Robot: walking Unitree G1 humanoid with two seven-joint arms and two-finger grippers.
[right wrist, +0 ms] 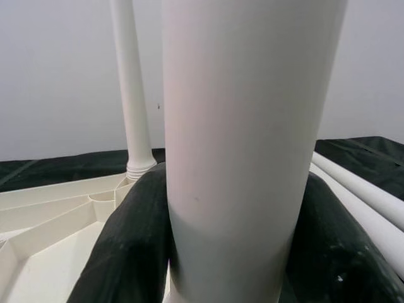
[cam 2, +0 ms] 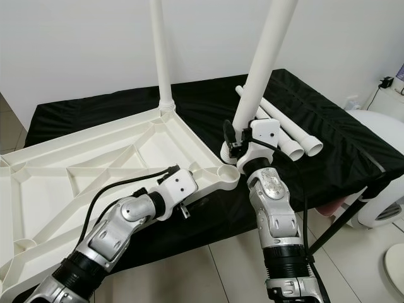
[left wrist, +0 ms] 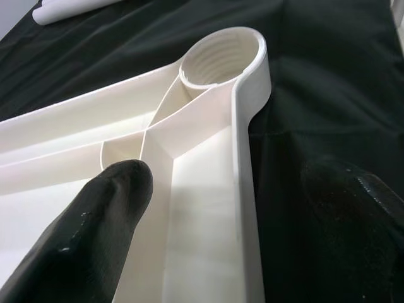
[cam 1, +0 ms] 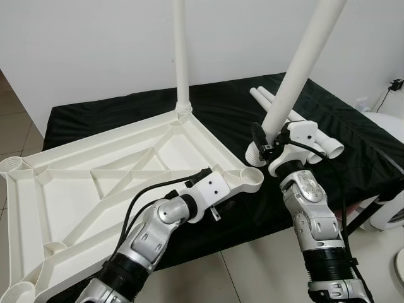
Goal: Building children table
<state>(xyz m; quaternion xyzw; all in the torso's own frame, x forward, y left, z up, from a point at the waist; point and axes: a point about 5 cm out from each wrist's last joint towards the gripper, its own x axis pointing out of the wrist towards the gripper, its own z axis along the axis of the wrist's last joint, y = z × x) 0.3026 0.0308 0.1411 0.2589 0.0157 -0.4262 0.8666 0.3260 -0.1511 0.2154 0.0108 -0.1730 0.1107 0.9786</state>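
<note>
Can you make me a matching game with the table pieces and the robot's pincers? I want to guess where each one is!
Things:
1. screwed-in leg
2. tilted leg
3. spare legs
4. left pincer

Places:
A. lying flat on the black cloth
B. standing upright in the far corner of the tabletop
C. straddling the tabletop's rim near the empty socket
D. held by the right pincer, just beside the empty socket

Pairs: 1-B, 2-D, 3-A, 4-C
</note>
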